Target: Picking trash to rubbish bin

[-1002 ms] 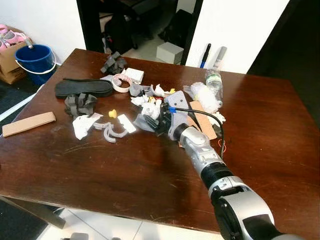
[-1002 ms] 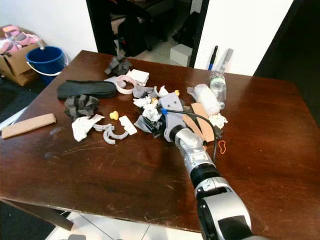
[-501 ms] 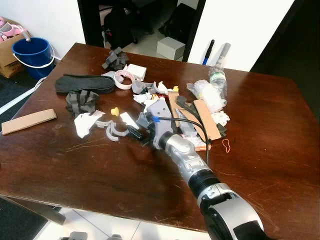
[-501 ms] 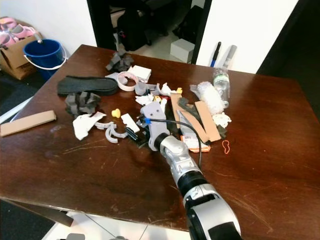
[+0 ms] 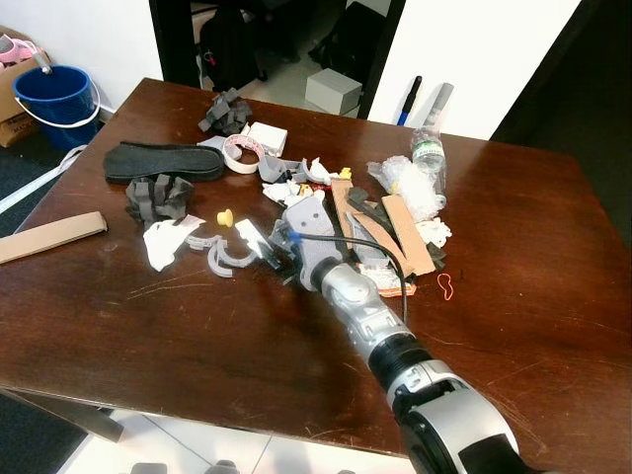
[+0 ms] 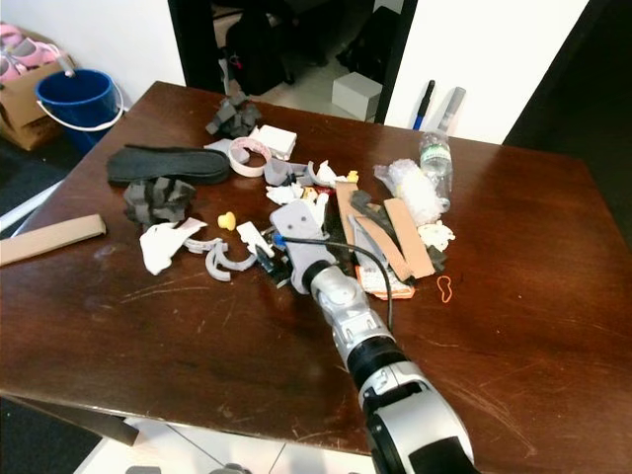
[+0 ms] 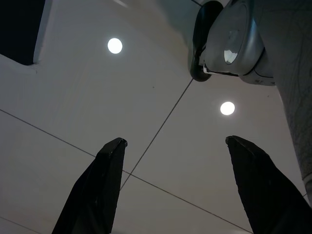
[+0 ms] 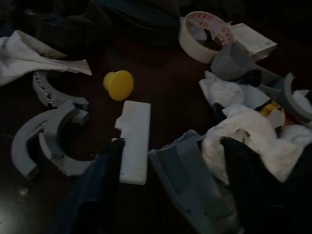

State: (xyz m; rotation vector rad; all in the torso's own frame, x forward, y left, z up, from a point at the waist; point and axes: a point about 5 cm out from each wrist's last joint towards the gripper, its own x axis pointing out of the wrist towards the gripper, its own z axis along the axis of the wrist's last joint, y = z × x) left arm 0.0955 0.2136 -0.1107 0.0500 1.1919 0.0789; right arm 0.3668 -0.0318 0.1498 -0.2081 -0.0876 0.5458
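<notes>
Trash lies heaped in the middle of the dark wooden table (image 5: 178,326): crumpled white paper (image 8: 243,131), a grey plastic scrap (image 8: 187,178), a flat white piece (image 8: 135,139), a yellow knob (image 8: 118,84), grey curved pieces (image 5: 225,259) and a tape roll (image 8: 204,30). My right gripper (image 5: 274,249) reaches in from the lower right and hovers low at the pile's left side. It is open, and the grey scrap sits between its fingers (image 8: 97,185) with the white piece beside the left one. My left gripper (image 7: 173,144) hangs open over pale floor tiles.
A blue bucket (image 5: 57,94) stands on the floor past the table's far left corner. A black insole (image 5: 163,160), dark foam lumps (image 5: 155,197), a cardboard strip (image 5: 49,237), a water bottle (image 5: 427,158) and brown card strips (image 5: 405,232) also lie on the table.
My right gripper has slid left, from the crumpled paper in the pile's middle to the flat white piece and grey scrap. The head camera has shifted slightly.
</notes>
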